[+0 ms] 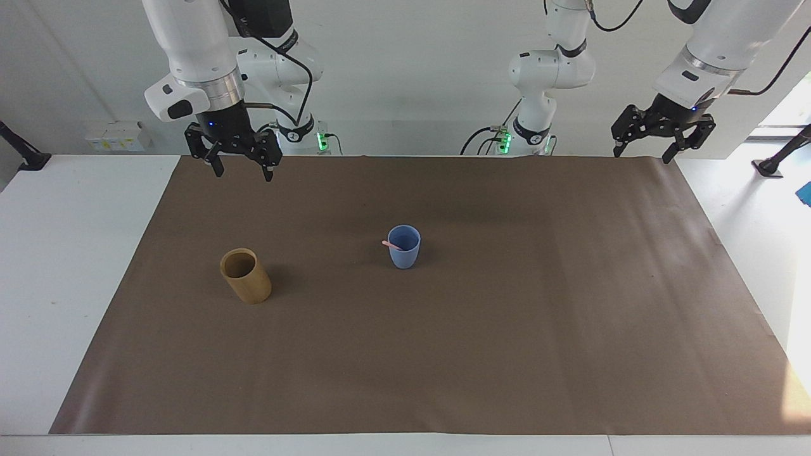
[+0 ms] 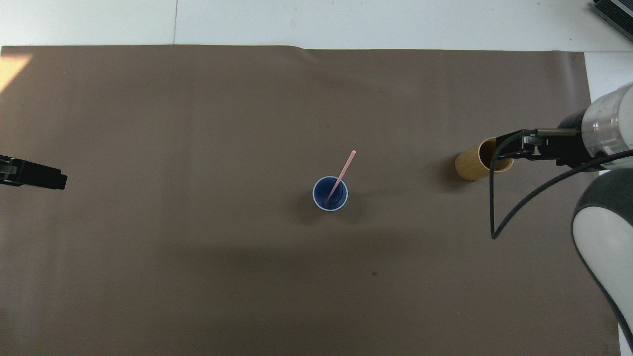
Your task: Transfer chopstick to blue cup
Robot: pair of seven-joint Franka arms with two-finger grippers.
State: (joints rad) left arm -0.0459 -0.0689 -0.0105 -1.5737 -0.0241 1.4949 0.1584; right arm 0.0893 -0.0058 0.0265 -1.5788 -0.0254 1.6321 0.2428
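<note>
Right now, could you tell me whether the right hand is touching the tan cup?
Apart. The facing view shows the right hand raised, well clear of the tan cup.

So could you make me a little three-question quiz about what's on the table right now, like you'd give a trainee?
1. True or false: the chopstick lies flat on the brown mat.
2. Which cup stands nearer the right arm's end of the table? A) the blue cup B) the tan cup
3. Fill in: neither the right gripper nor the left gripper holds ____.

Key
1. False: it stands tilted in the blue cup, its upper end poking past the rim.
2. B, the tan cup.
3. Anything: both are open and raised towards opposite ends of the mat, clear of both cups.
</note>
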